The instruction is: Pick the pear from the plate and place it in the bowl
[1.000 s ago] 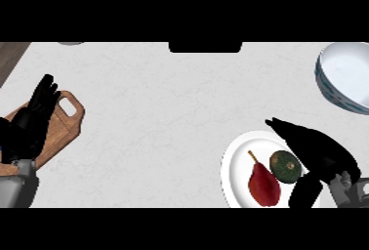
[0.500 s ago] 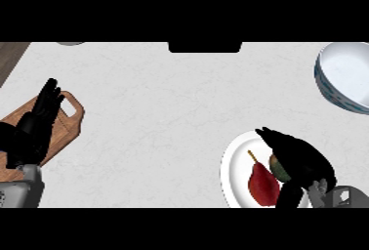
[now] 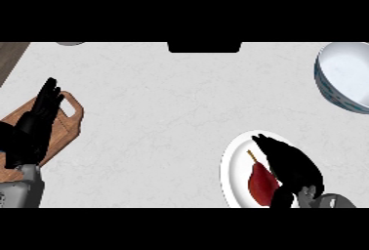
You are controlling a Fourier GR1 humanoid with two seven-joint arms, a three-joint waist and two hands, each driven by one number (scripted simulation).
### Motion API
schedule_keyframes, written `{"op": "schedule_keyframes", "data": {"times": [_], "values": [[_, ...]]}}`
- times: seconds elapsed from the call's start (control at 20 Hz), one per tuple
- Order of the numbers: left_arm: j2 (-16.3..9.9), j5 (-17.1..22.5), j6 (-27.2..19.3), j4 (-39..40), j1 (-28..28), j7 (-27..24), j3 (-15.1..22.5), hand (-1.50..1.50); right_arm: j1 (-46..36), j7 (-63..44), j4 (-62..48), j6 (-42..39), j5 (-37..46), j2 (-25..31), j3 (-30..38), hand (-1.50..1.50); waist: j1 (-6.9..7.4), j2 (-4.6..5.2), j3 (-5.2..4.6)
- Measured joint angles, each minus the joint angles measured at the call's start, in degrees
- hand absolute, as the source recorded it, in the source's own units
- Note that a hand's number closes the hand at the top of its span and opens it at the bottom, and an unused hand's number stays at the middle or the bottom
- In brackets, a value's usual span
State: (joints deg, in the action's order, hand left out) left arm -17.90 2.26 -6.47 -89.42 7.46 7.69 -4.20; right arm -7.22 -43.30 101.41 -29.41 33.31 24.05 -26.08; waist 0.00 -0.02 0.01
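Note:
A dark red pear [image 3: 261, 181] with a thin stem lies on the white plate [image 3: 234, 163] at the lower right. My right hand [image 3: 290, 165] hangs over the plate's right half, its fingers stretched out along the pear's right side and its thumb low beside the pear's base. It covers the dark green fruit that lay there. The fingers are not curled round the pear. The white bowl [image 3: 346, 73] with a blue rim stands at the far right edge, away from the plate. My left hand [image 3: 32, 131] rests open at the left, fingers up.
A wooden cutting board [image 3: 63, 128] lies under the left hand at the left edge. A dark strip of the counter's edge shows at the top left. A black object [image 3: 204, 47] sits at the top middle.
My right hand has slid left and down over the plate, from its right rim to above the green fruit and against the pear. The left hand has barely shifted.

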Motion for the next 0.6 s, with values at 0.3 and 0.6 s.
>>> {"op": "schedule_keyframes", "data": {"times": [0.3, 0.6], "values": [[1.2, -1.3, 1.1, 2.4, 0.3, -2.4, -1.2, 0.0, -0.5, 2.3, -4.1, -0.8, 3.6, -3.1, 1.8, 1.5, 0.05, 0.0, -0.03], [1.1, -1.2, 2.3, 1.2, 0.8, -0.8, -2.3, 0.0, -2.2, 7.9, -9.1, -1.3, 4.4, -5.9, 2.7, 1.5, 0.18, -0.24, -0.28]]}}
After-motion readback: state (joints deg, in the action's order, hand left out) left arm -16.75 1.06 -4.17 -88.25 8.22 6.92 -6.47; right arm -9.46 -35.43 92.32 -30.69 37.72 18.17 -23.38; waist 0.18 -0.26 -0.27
